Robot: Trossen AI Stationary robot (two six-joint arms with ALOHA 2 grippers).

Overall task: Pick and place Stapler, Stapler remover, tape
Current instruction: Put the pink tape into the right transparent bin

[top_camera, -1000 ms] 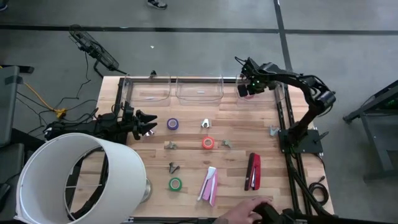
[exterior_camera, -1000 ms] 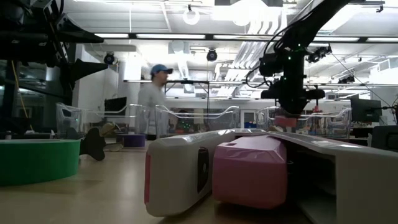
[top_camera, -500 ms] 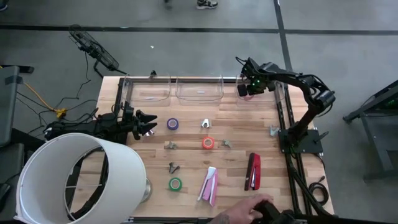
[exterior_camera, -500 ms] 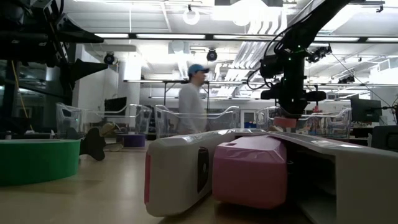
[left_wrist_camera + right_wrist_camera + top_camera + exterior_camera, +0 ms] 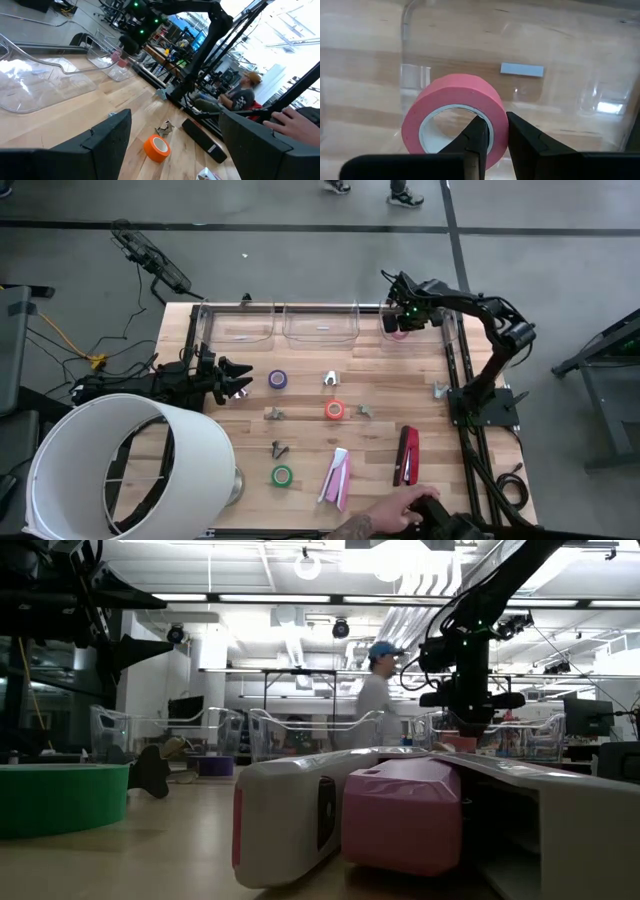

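Note:
My right gripper [image 5: 400, 321] hangs over the rightmost clear bin [image 5: 415, 340] at the table's far edge, shut on the pink tape roll [image 5: 455, 117]. My left gripper [image 5: 236, 380] waits open at the table's left side, beside the purple tape [image 5: 278, 380]. Red-orange tape [image 5: 334, 410] and green tape [image 5: 281, 476] lie flat on the wood. A red-and-black stapler [image 5: 407, 455] and a pink-and-white stapler [image 5: 337, 477] lie near the near edge. Several small staple removers [image 5: 329, 378] are scattered between them. My right gripper has one finger [image 5: 476, 137] inside the pink roll's hole and the other finger [image 5: 522, 140] outside, pinching the ring's wall [image 5: 498, 127] between them. It comes from above, pointing down. The roll [image 5: 462, 743] is lifted clear above the bin's floor.
Two more clear bins [image 5: 240, 326] [image 5: 321, 323] line the far edge. A big white drum shade [image 5: 120, 470] covers the near left corner. A person's hand [image 5: 385, 525] reaches in at the near edge, close to the staplers. Another person walks in the room behind.
Both arms have kept roughly still, with the pink tape still held over the right bin. In the room beyond, a person has walked from left to right. The hand at the near edge has shifted a little.

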